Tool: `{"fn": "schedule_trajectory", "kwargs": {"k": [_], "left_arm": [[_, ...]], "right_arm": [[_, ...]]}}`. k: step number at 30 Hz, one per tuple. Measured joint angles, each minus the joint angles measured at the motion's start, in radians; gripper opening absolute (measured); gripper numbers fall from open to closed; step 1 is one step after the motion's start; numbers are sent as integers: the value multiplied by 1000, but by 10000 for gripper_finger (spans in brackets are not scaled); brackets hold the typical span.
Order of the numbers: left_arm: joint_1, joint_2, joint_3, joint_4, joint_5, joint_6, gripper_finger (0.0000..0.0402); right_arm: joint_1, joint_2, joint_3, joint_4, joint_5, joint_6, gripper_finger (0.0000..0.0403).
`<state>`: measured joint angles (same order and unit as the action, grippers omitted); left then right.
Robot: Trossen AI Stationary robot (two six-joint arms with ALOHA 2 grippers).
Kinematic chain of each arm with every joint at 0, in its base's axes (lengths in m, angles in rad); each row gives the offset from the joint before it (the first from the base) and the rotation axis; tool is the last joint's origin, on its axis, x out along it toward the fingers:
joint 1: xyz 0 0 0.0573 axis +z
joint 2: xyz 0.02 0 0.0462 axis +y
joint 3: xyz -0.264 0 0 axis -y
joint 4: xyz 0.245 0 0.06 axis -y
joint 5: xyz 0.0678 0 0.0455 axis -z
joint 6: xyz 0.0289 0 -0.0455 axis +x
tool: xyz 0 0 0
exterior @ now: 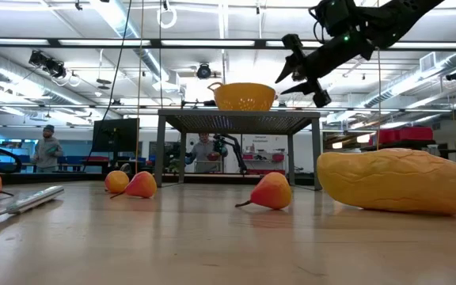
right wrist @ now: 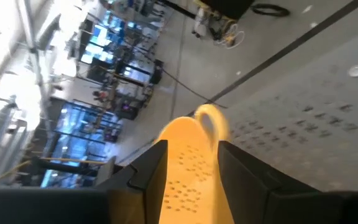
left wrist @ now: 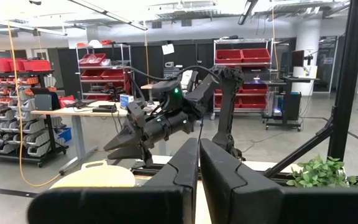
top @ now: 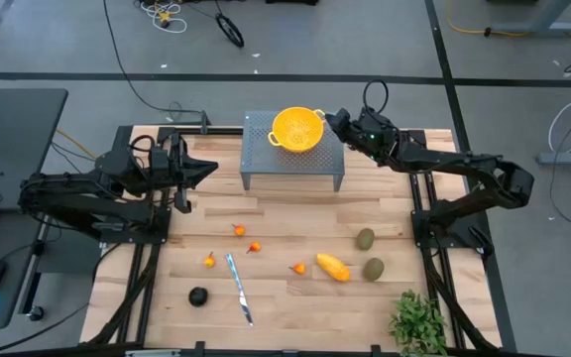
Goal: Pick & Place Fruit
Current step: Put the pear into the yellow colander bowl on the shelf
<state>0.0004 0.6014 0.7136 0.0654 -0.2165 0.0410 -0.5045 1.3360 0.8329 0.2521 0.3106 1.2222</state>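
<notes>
Right now the right claw (top: 333,121) hangs above the rim of the yellow colander (top: 297,130), which sits on the grey perforated stand (top: 266,169) at the back of the worktop (top: 285,213). Its fingers stand apart, nothing between them in the low view, but the colander's rim and handle show between them in the right wrist view. The left claw (top: 209,166) waits near the stand's left end, fingers pressed together, holding nothing.

All the fruit in view lies on the worktop in front of the stand: tiny orange-red pieces (top: 238,230) mid-board, yellow-orange oblong (top: 332,267) to their right, two olive-green ovals (top: 365,238) further right, dark round one (top: 198,296) front left. A silver knife (top: 239,288) lies among them; a leafy plant (top: 419,322) sits at the front right corner.

Judgement: the right claw looks done over the colander, so the next pick needs it lifted clear of the rim first, then brought straight down over one piece, fingers astride it. The ovals are nearest that arm. Keep clear of the knife.

The high view gives the whole layout and which arm is which. The low view shows the open right claw (exterior: 301,77) side-on above the colander, but hides the ovals and the dark fruit. The right wrist view shows the colander's holes between the fingers (right wrist: 148,171); I can't tell whether any fruit lies inside
</notes>
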Motion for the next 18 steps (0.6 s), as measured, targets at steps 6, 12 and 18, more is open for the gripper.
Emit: {"fn": "schedule_trajectory", "kwargs": {"k": [6, 12, 18], "left_arm": [[0, 0, 0, 0, 0, 0, 22], [0, 0, 0, 0, 0, 0, 22], [0, 0, 0, 0, 26, -85, 22]], "right_arm": [[8, -52, 0, -84, -2, -52, 150], [84, -145, 0, -92, -25, -189, 150], [183, -215, 0, -95, -24, -364, 149]]}}
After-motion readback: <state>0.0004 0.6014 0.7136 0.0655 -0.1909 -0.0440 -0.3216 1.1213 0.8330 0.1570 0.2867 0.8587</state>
